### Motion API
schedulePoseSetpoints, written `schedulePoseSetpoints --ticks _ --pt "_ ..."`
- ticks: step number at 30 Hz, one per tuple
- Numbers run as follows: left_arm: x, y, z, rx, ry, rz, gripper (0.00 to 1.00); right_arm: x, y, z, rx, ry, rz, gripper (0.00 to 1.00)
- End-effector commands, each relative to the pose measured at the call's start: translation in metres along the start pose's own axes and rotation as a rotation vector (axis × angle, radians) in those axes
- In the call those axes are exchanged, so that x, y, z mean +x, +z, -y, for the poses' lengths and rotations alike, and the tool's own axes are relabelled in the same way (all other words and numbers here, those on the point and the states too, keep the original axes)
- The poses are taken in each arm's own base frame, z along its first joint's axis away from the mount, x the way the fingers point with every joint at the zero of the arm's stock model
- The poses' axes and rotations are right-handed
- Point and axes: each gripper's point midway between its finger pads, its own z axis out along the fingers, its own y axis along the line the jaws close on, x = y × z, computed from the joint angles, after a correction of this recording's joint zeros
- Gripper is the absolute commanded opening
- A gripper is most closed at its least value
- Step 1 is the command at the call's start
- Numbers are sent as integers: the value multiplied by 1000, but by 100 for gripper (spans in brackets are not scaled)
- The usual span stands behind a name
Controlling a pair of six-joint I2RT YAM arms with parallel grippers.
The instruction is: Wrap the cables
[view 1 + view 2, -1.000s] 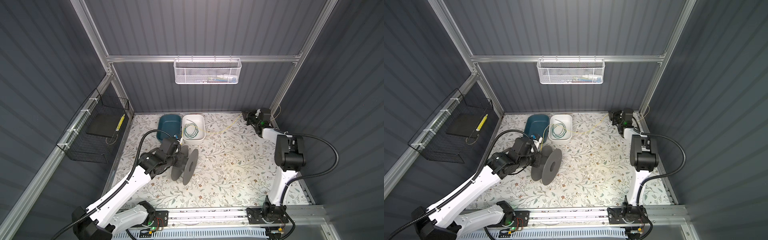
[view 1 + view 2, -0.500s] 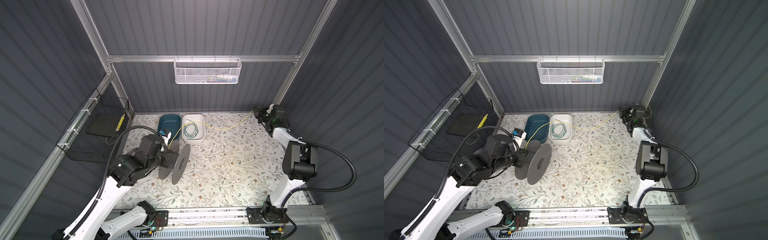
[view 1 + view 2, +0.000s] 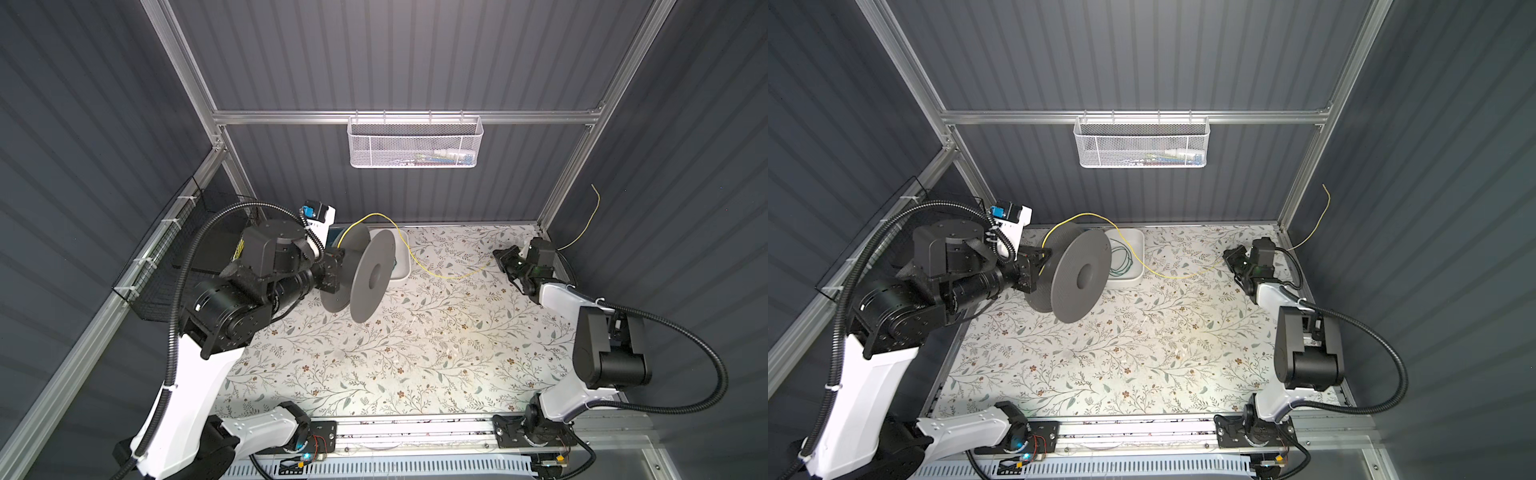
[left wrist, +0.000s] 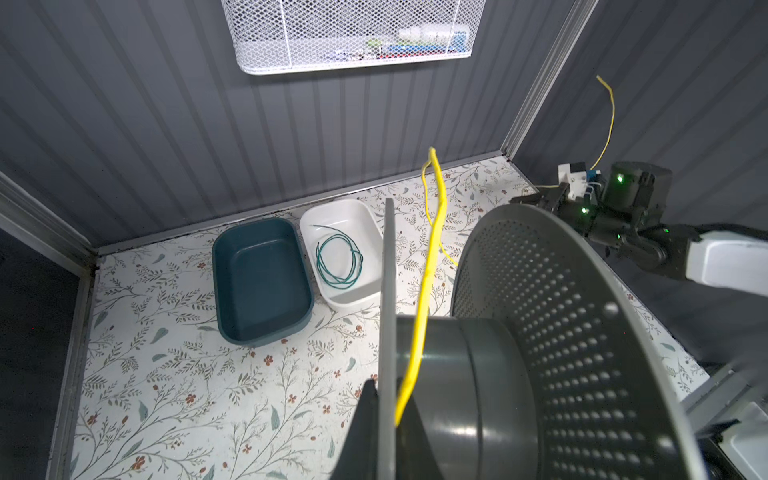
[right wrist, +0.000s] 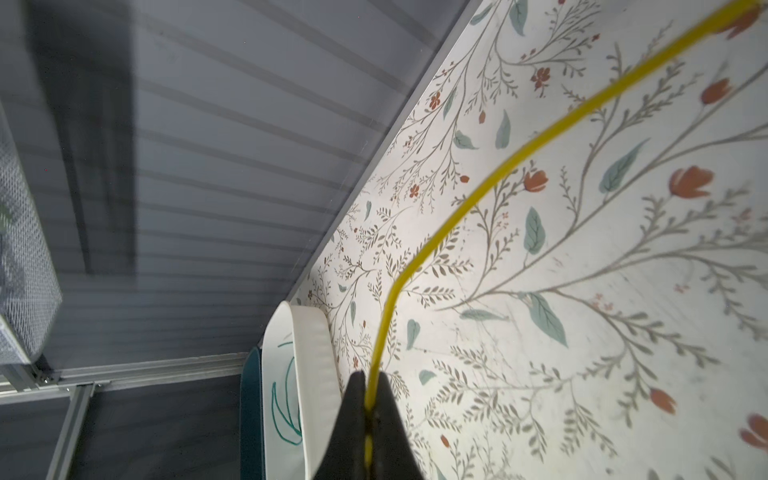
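Note:
My left gripper (image 3: 335,266) (image 4: 388,395) is shut on the rim of one flange of a grey spool (image 3: 371,275) (image 3: 1080,279), held above the table with its axle level. The yellow cable (image 3: 440,274) (image 4: 428,299) is pinched there beside the flange. It arches over the spool and sags across the table to my right gripper (image 3: 502,255) (image 5: 368,399), which is shut on it near the back right corner. A loose yellow tail (image 3: 590,224) rises along the right wall. The dark green cable (image 3: 1121,262) (image 4: 338,262) lies coiled in a white tray (image 4: 307,220).
A teal tray (image 4: 262,282) sits beside the white one at the back. A white mesh basket (image 3: 415,143) hangs on the back wall. A black wire basket (image 3: 166,257) hangs on the left wall. The side walls and the corner posts stand close to both arms.
The left arm has lifted the spool off the table and swung it up and back. The yellow cable now arches over the spool. The right gripper has shifted slightly near its corner.

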Motion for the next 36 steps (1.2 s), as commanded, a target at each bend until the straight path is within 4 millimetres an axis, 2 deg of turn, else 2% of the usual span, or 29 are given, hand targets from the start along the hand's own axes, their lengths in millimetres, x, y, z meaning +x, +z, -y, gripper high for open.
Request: schedulePoseSetpoints --ticks 1,6,9,12,16,17,18,20,25,30,36 --pt "-60 -15 -6 -38 -37 225 0 30 -13 -1 4 -101 -5 0" --pt "-82 -2 -16 -132 -26 278 0 73 -43 -13 -42 -154 -49 0" --pt "-99 -3 -19 -154 -42 340 0 98 -55 -17 -65 -185 -103 0" --pt "-116 -3 -18 -157 -69 411 0 130 -66 -29 -97 -246 -168 0" --pt "-128 10 -22 -191 -104 470 0 171 -86 -54 -161 -351 -229 0" --pt "-128 15 -24 -207 -111 481 0 180 -89 -54 -153 -376 -241 0" --pt "-128 19 -28 -237 -111 493 0 182 -101 -66 -184 -408 -226 0" --pt "-128 29 -34 -288 -110 513 0 186 -118 -77 -200 -456 -214 0" --pt "-114 68 -49 -425 -85 510 0 181 -166 -115 -283 -539 -151 0" --pt "-85 113 -53 -485 -52 447 0 176 -209 -155 -400 -558 -124 0" --pt "-45 161 -60 -552 -13 353 0 180 -250 -208 -560 -587 -138 0"
